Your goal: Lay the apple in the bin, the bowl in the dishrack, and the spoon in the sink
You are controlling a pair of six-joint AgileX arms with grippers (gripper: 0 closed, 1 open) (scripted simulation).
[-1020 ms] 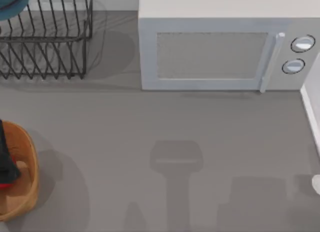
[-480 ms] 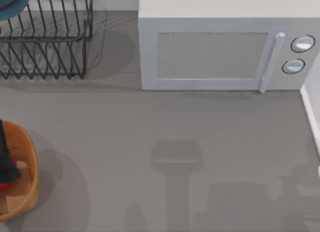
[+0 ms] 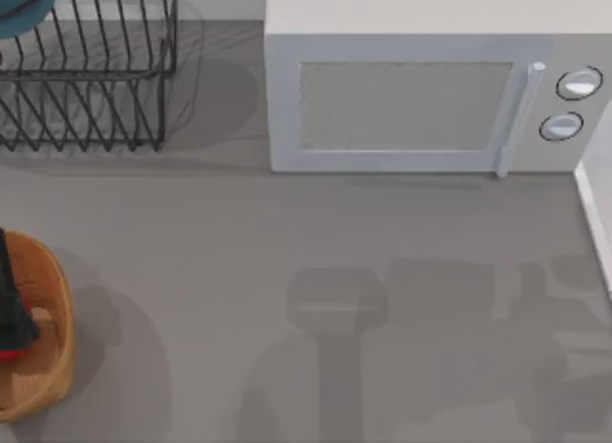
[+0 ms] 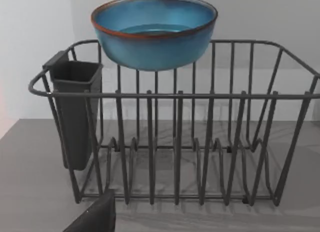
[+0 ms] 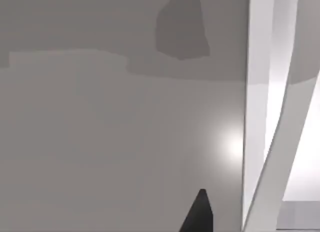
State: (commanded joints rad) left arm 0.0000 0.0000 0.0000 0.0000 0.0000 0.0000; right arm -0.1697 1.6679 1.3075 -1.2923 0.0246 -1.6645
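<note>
The teal-blue bowl (image 4: 154, 30) with its reddish-brown rim sits on top of the black wire dishrack (image 4: 175, 142), at the table's far left corner (image 3: 86, 70). At the left edge stands the tan bin (image 3: 48, 338). My left gripper (image 3: 11, 304) hangs black over the bin, and a sliver of the red apple (image 3: 8, 353) shows just below it, inside the bin's wall. A dark part of my right gripper (image 5: 200, 214) hovers over grey surface beside the white sink rim (image 5: 260, 91). The spoon is out of view.
A white microwave (image 3: 421, 99) fills the back of the table, door shut, with two knobs at its right. A black cutlery cup (image 4: 75, 111) hangs on the dishrack's side. The sink's white edge (image 3: 595, 223) runs along the right. Arm shadows lie over the middle and right.
The right arm's shadow has spread up and left across the table's right half. A small white piece at the right edge has gone from view. The left gripper and apple have not moved.
</note>
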